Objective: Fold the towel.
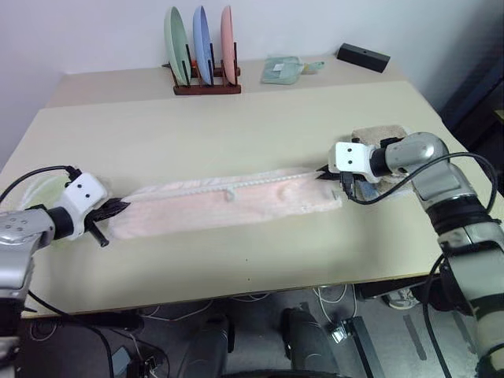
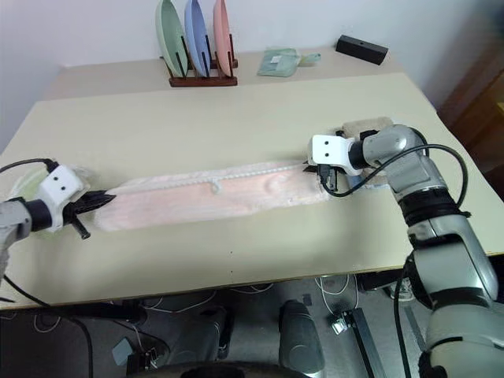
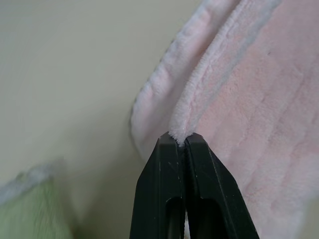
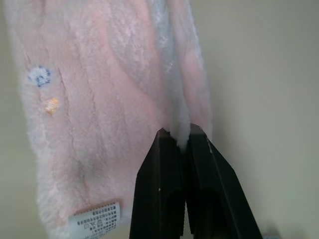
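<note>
Lying stretched lengthwise across table, towel already doubled into long narrow strip, approx. Pinching one end w/ left gripper, clamped tight on pile; pinching opp. end w/ right gripper, likewise clamped. Remaining, prob.: bringing ends together, crosswise fold not yet done.

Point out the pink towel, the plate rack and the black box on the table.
pink towel [image 1: 236, 209], left eye view, middle of the stretched strip.
plate rack [image 1: 207, 88], left eye view, its dark wooden base under the plates.
black box [image 1: 363, 57], left eye view, its top face.
</note>
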`<state>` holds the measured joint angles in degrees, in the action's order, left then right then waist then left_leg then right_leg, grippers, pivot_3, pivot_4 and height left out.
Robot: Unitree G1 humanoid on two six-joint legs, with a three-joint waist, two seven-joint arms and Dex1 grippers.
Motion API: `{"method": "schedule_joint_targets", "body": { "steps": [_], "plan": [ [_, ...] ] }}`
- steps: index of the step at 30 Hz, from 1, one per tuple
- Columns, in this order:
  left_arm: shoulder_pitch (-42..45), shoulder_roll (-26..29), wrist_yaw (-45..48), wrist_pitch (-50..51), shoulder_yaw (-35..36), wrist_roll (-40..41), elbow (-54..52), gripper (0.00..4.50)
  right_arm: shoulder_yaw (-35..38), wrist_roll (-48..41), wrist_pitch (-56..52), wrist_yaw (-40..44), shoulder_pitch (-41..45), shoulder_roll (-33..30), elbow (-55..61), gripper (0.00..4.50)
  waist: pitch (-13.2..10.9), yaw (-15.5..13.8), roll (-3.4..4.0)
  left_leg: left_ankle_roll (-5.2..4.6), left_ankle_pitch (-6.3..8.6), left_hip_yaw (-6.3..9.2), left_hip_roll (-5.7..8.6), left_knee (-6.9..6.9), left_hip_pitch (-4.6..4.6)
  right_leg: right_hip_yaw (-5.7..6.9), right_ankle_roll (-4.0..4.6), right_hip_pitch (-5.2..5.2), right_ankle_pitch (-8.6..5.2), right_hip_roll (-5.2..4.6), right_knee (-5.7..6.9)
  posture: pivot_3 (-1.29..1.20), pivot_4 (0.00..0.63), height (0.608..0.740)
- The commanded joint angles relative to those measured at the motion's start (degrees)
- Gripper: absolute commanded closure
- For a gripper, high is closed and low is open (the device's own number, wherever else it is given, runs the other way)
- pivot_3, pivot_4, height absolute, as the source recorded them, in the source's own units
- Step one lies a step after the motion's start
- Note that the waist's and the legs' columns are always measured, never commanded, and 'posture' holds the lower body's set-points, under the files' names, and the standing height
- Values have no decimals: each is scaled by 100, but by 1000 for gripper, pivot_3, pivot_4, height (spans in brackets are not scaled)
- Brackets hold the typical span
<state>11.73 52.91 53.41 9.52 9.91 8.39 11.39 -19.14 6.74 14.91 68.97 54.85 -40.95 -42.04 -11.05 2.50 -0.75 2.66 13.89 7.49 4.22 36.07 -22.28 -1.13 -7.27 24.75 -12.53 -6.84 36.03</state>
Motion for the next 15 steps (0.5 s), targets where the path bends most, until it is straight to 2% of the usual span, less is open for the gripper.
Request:
{"method": "schedule_joint_targets", "body": {
  "steps": [1,10,13,15],
  "plan": [
    [259,2,-82,-317,-93,-208,538,4500,81,189,341,-173,364,125,-660,4443,0,9,0,0,0,0,0,-2,-1,0,0,2,0,0,1,0,150,740],
    [503,-192,-249,-448,-65,-117,1060,4500,170,383,727,-460,636,395,-1377,4443,0,12,1,0,0,0,-2,-1,-2,-3,2,9,2,4,7,0,150,740],
    [504,-232,-382,-323,84,-12,1099,3582,243,425,729,-807,712,409,-1468,3585,0,12,1,1,0,0,-1,0,-1,-3,2,9,2,4,9,0,150,740],
    [480,-251,-509,-303,130,-3,1064,2536,258,463,758,-909,719,400,-1487,2611,0,12,1,1,0,1,-2,0,-2,-3,2,9,2,5,9,0,150,740]
  ]
}}
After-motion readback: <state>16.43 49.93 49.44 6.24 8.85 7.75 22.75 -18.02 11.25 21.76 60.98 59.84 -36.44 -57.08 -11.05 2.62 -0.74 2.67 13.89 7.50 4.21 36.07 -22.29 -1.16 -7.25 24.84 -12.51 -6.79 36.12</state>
